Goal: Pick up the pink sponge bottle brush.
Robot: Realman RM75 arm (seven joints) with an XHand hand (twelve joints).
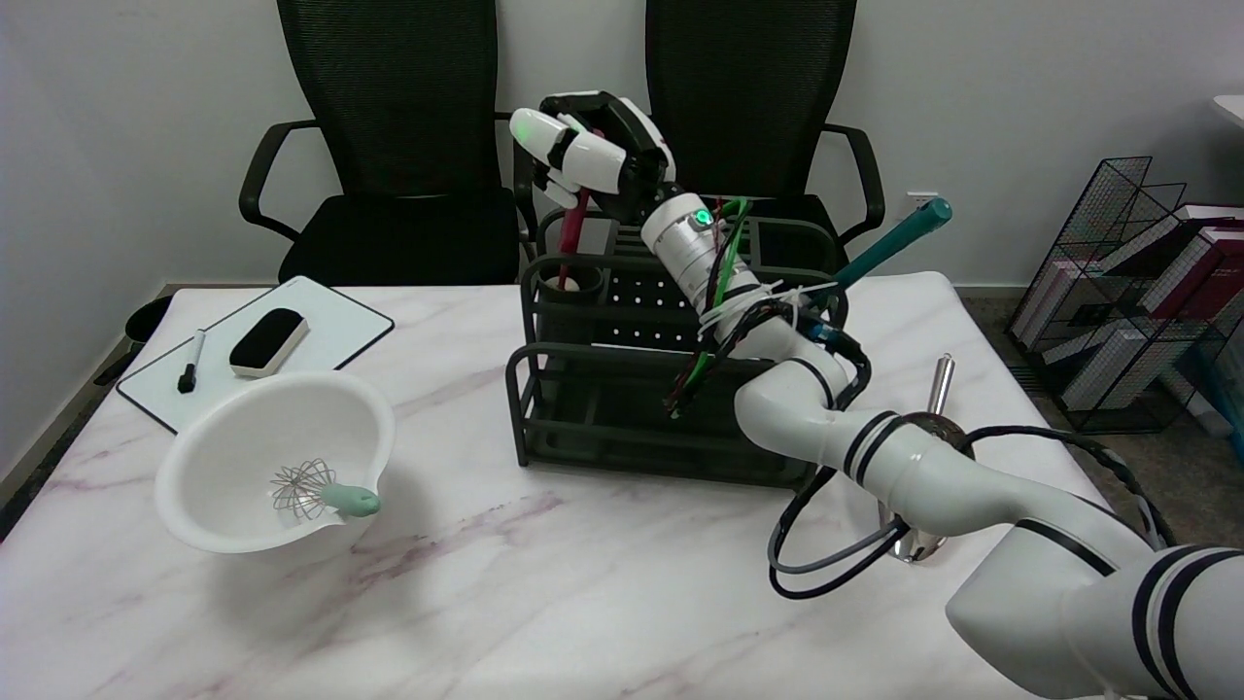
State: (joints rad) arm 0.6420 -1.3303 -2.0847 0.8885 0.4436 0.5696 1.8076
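Observation:
The pink sponge bottle brush (pixel 571 238) stands upright in the back left compartment of the dark rack (pixel 622 408), its pale sponge end (pixel 571 284) down inside a round holder. My right hand (pixel 588 156) is above the rack's back left corner, with its fingers wrapped around the top of the brush's dark pink handle. Only the handle's stretch between hand and holder shows; the hand hides the handle's top.
A teal-handled tool (pixel 889 243) leans out of the rack's back right. A white bowl (pixel 277 457) with a whisk (pixel 321 491) sits front left, a whiteboard (pixel 258 345) with eraser and marker behind it. A metal utensil (pixel 938 384) stands by my forearm. Two black chairs stand behind the table.

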